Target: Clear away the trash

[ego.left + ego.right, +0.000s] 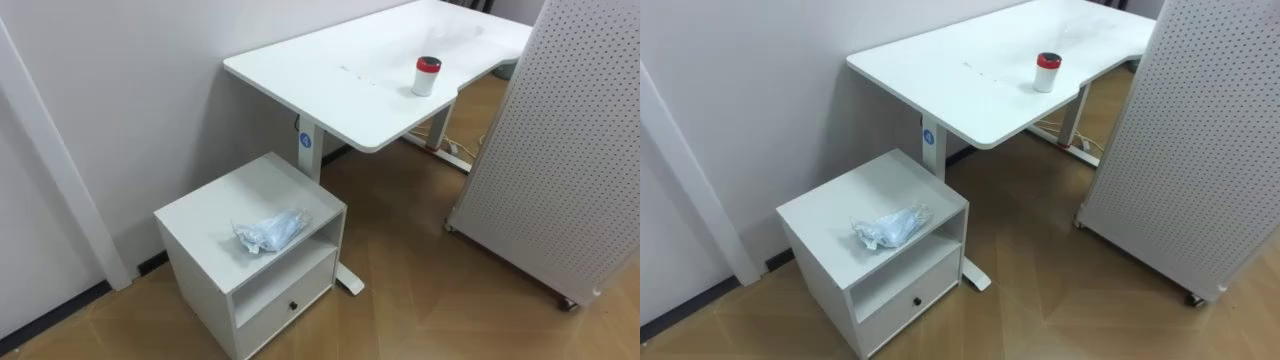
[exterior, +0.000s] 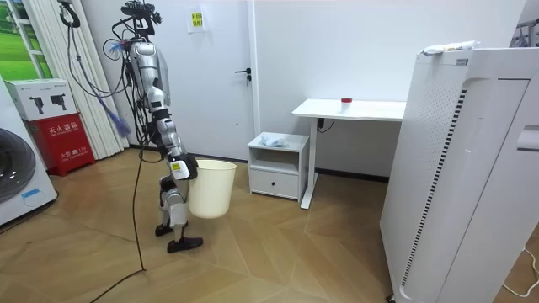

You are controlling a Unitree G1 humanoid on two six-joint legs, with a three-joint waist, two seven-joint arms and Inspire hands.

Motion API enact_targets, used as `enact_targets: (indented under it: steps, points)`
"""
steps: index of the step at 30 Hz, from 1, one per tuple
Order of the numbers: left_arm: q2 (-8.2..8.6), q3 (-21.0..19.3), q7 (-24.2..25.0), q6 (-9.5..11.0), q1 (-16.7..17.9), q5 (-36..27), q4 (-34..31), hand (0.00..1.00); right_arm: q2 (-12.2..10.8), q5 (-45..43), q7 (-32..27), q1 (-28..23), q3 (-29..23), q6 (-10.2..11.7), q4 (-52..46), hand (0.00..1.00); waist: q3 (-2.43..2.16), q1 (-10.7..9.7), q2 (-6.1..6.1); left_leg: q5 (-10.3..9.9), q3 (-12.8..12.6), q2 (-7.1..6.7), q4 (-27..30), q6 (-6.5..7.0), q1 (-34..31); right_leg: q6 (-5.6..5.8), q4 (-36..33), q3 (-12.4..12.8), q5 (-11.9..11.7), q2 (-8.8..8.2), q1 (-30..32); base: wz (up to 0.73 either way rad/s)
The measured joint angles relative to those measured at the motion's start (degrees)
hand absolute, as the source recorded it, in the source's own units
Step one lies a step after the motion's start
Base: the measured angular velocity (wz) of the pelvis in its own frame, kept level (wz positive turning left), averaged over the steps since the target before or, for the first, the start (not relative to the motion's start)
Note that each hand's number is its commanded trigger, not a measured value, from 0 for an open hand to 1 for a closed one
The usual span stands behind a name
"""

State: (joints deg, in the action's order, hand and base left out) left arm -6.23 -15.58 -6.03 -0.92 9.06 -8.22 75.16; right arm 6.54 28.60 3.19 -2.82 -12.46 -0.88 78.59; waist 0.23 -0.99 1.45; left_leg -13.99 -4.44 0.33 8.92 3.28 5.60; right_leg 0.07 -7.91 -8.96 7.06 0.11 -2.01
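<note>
Crumpled wad (image 1: 270,232) is seen on near-left cabinet (image 1: 215,203); bin (image 2: 210,187) is seen at right hand (image 2: 179,168) (grip state cannot be told).

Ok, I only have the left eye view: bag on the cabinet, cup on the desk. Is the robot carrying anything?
Observer: Yes, a cream bin in front of it, right robot hand at the rim.
Operator: Is it at the cabinet?
Observer: No, it stands apart from the cabinet, facing it, bin between them.
Operator: More garbage anywhere?
Observer: A pale item lies on top of the tall unit; I cannot tell what it is.
</note>
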Motion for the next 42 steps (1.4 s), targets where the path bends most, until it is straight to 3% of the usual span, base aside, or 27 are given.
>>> enact_targets:
  steps: [20, 23, 25, 27, 29, 30, 31, 32, 33, 34, 35, 36, 37, 38, 39, 40, 42]
  points:
    - [-0.38, 0.0, -1.2, 0.0, 0.6, 0.1, -1.0, 0.0, -0.1, 0.3, -0.8, -1.7, 2.2, 0.1, -1.2, 1.0, 0.11, 1.3, 1.32, -0.5, -0.4, 0.18, 1.0, -0.16, 1.2, -0.11, -1.2, 0.7, 0.6, 0.05, -0.9, -0.01]
    - [-0.86, -0.1, -1.2, -0.5, 0.9, 0.6, -1.0, 0.0, -0.1, -0.1, -0.6, -1.7, 2.1, -0.4, -1.5, 1.0, 0.17, 1.5, 1.33, -3.8, -0.5, 1.15, 6.4, -0.66, -0.2, -0.76, -5.5, 0.1, 3.4, 0.49, -0.2, -0.02]
    - [-1.87, -0.1, -1.2, -1.1, 1.6, 1.7, -0.9, 0.0, -0.1, 0.0, -0.5, -1.8, 2.5, -0.7, -2.0, 1.0, 0.17, 1.9, 1.13, -6.8, -0.9, 2.87, 11.5, -1.53, -1.3, -1.94, -8.1, -0.4, 5.1, 1.61, 0.2, -0.14]
    - [-3.75, 0.0, -1.1, -2.5, 2.3, 2.8, -0.4, 0.0, -0.1, 0.5, -0.5, -1.8, 3.4, -1.1, -2.1, 1.0, -0.01, 2.2, 1.26, -9.3, -1.7, 4.92, 19.7, -3.71, -4.3, -4.06, -11.7, -0.7, 8.1, 3.08, 2.1, -0.12]
    - [-4.16, 0.1, -1.2, -3.5, 2.7, 3.5, -0.5, 0.0, 0.1, 0.6, -0.8, -1.8, 3.2, -1.2, -2.3, 1.0, -0.1, 1.7, 1.27, -8.4, -1.9, 6.33, 29.9, -5.06, -9.2, -4.58, -13.3, -0.1, 9.2, 3.28, 2.9, 0.0]
    - [-3.82, 0.0, -1.2, -4.0, 3.7, 4.3, -0.6, 0.0, 0.4, 0.7, -1.3, -1.8, 3.2, -1.4, -2.3, 1.0, 0.03, 1.6, 0.93, -5.6, -1.1, 7.02, 37.2, -4.73, -13.2, -5.16, -13.3, 0.6, 9.4, 3.65, 1.8, -0.08]
    - [-3.13, 0.1, -1.2, -4.3, 4.6, 4.4, -0.8, 0.0, 0.8, 1.8, -1.8, -1.9, 3.2, -1.6, -2.4, 1.0, -0.26, 1.4, 1.25, -5.3, 0.1, 6.2, 39.5, -4.06, -15.7, -5.52, -13.1, 1.2, 9.7, 3.55, 1.0, -0.04]
    - [-2.91, 0.3, -1.2, -4.7, 4.8, 4.4, -0.8, 0.0, 0.9, 2.6, -2.0, -2.3, 3.2, -1.6, -2.6, 1.0, -0.24, 1.1, 1.12, -5.5, 0.3, 5.59, 38.8, -3.72, -17.3, -5.7, -12.9, 1.2, 9.9, 3.44, 0.7, 0.09]
    - [-2.67, 1.1, -1.2, -5.2, 4.9, 4.2, -1.0, 0.0, 1.1, 3.7, -2.7, -3.1, 3.2, -1.6, -2.7, 1.0, -0.15, 1.2, 1.24, -5.4, 0.1, 4.12, 35.4, -3.58, -20.7, -5.75, -13.0, 1.2, 10.4, 2.77, 0.5, 0.11]
    - [-2.24, 1.4, -1.2, -5.2, 5.7, 4.0, -1.6, 0.0, 1.3, 4.5, -3.3, -3.7, 3.2, -1.7, -2.7, 1.0, -0.14, 1.4, 1.36, -4.2, -0.7, 2.67, 29.3, -4.22, -23.3, -5.53, -12.9, 1.4, 11.1, 2.12, 0.2, 0.0]
    - [-2.0, 1.8, -1.2, -5.1, 6.4, 4.0, -2.0, 0.0, 1.3, 4.9, -3.5, -4.0, 3.2, -1.6, -2.8, 1.0, -0.14, 1.3, 1.3, -2.9, -1.3, 2.18, 25.1, -4.51, -24.3, -5.41, -12.9, 1.5, 11.4, 1.89, -0.2, -0.18]
    - [-1.64, 2.4, -1.2, -4.9, 7.1, 3.8, -2.3, 0.0, 1.5, 5.3, -3.7, -4.6, 3.2, -1.6, -3.1, 1.0, -0.06, 1.4, 0.99, 1.7, -1.8, 1.78, 18.0, -4.33, -25.7, -5.22, -12.8, 1.5, 12.2, 1.61, -0.9, -0.26]
    - [-1.48, 2.3, -1.2, -4.9, 7.5, 3.8, -2.3, 0.0, 1.5, 5.5, -3.8, -4.7, 3.3, -1.6, -3.1, 1.0, -0.16, 1.6, 0.96, 4.2, -1.8, 1.83, 15.8, -4.21, -25.8, -5.15, -12.8, 1.5, 12.6, 1.24, -1.3, -0.4]
    - [-1.09, 2.3, -1.2, -5.0, 7.9, 3.9, -2.3, 0.0, 1.7, 5.6, -3.8, -5.0, 3.4, -1.6, -3.3, 1.0, -0.21, 1.3, 0.99, 8.6, -1.7, 1.86, 12.7, -4.17, -25.3, -4.79, -12.5, 1.5, 13.4, 0.7, -2.3, -0.24]
    - [-0.75, 2.3, -1.0, -4.9, 7.5, 4.0, -2.3, 0.0, 1.8, 5.6, -3.8, -5.3, 3.4, -1.6, -3.3, 1.0, -0.28, 0.7, 1.18, 11.9, -1.7, 0.85, 10.9, -3.12, -24.7, -4.36, -11.9, 1.6, 14.0, 0.1, -3.1, -0.05]
    - [-0.53, 2.3, -0.8, -4.5, 7.2, 4.0, -2.5, 0.0, 2.0, 5.6, -3.8, -5.3, 3.4, -1.6, -3.3, 1.0, -0.43, 0.1, 1.26, 13.0, -2.6, -0.17, 9.7, -1.65, -23.8, -3.22, -11.2, 2.4, 14.3, -0.56, -3.2, 0.07]
    - [-0.45, 2.3, -0.7, -3.4, 7.4, 3.9, -3.0, 0.0, 2.1, 5.6, -3.9, -5.7, 3.3, -1.6, -3.2, 1.0, -0.35, 0.0, 1.95, 13.2, -5.5, -0.29, 10.3, 0.22, -22.3, -2.74, -8.7, 3.1, 14.3, -1.91, -5.4, -0.27]
